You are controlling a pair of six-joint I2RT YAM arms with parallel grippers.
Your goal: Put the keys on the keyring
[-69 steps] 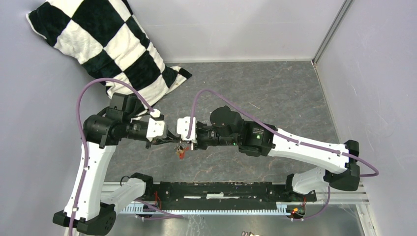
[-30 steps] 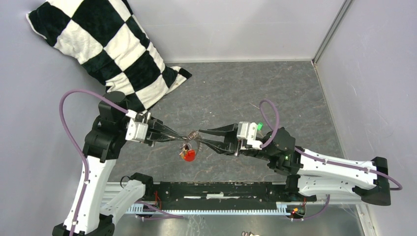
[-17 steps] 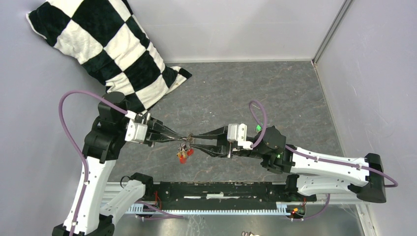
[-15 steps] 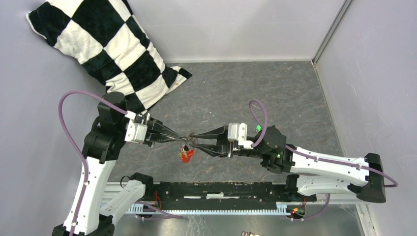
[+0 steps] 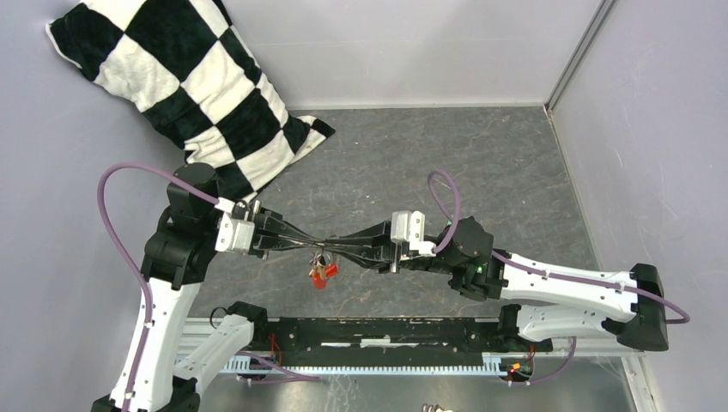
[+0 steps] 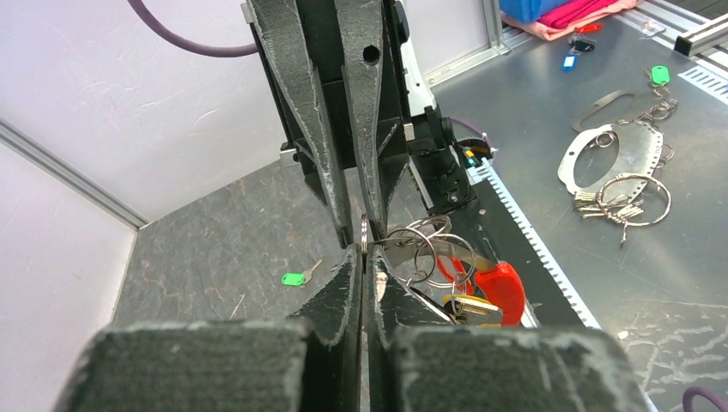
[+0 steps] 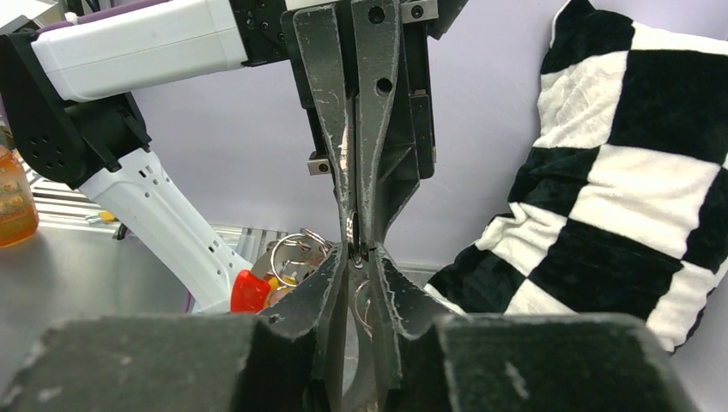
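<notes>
The left gripper point(image 5: 314, 245), pinched tight, clamps the thin silver coiled-wire keyring point(image 6: 365, 232) from its left. A yellow-headed key point(image 6: 468, 305) and a red tag point(image 6: 500, 287) dangle just below the ring. The right gripper point(image 5: 333, 244), narrowed, is closing on the ring's right side. A green-headed key point(image 6: 294, 278) lies on the grey slate table point(image 5: 481, 163), apart from the ring.

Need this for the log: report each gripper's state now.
Left gripper: closed on the keyring.
Right gripper: still slightly open, closing on the keyring.

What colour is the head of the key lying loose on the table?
Green. The loose key shows best in the left wrist view.
</notes>
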